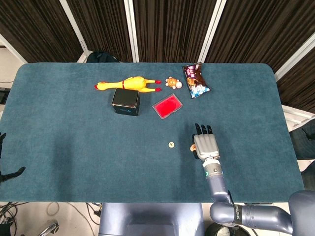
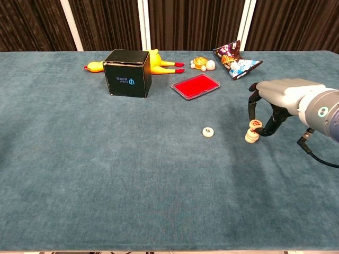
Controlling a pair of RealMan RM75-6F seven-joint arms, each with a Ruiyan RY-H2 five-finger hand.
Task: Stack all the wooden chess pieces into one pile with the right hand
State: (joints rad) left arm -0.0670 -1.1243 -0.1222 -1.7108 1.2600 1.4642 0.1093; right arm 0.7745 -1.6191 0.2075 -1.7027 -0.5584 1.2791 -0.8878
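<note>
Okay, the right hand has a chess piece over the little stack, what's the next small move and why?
Probably lower a touch and let go. In the chest view the right hand holds a chess piece just above the stack, nearly lined up. One loose piece then remains.
</note>
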